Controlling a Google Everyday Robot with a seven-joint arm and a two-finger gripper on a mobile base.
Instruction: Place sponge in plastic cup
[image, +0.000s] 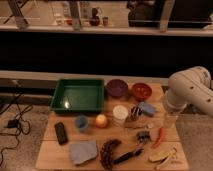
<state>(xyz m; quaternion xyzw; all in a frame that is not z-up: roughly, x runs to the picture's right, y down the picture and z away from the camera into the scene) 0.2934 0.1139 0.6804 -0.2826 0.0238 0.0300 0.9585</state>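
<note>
Robot's gripper (171, 119) hangs over the table's (55, 150) right edge, jaws spread wide and empty. The light-blue sponge (146, 108) lies at its 9 o'clock, near a white cup (120, 114); the blue cup (81, 123) stands farther along at 9 o'clock.

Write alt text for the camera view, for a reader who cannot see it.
A white robot arm stands at the right edge of a wooden table, its open gripper hanging empty near a small light-blue sponge and a white cup. A green rectangular tray, a purple bowl, a red bowl and a small blue cup also stand there.
</note>
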